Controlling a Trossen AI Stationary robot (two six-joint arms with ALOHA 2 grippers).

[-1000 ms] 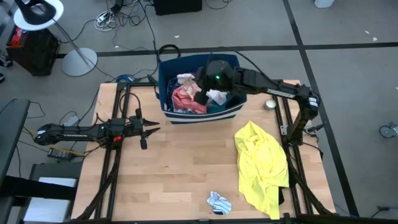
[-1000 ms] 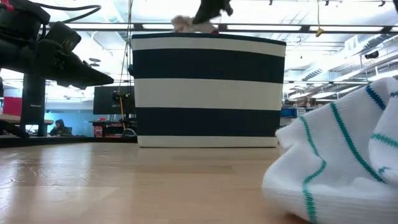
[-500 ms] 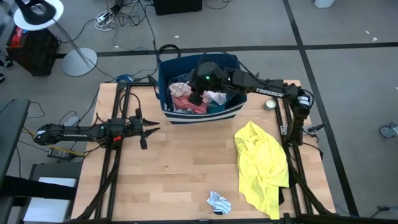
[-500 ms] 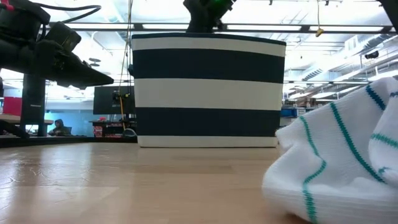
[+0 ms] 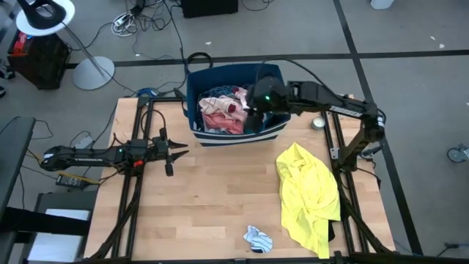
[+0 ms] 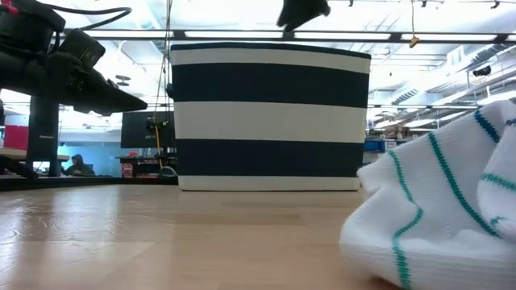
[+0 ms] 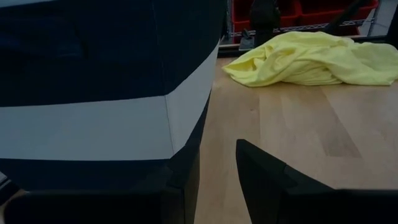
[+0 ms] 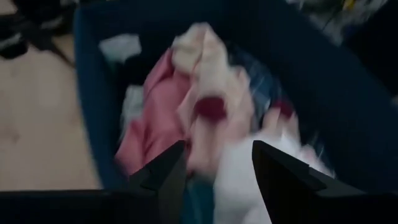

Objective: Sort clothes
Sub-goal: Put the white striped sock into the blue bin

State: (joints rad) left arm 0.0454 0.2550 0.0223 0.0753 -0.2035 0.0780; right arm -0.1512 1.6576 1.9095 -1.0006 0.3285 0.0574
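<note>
— Where is the right gripper?

— Above the bin, at twelve o'clock on the table; its fingers stand apart, holding nothing.

— And the clothes?

— Pink and white pieces lie in the bin; the yellow shirt is at four o'clock. The left gripper waits at nine o'clock, parted.

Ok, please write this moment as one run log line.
task: sort clothes | right gripper: open, empty, over bin | left gripper: waiting at table left | yellow shirt: on table
</note>
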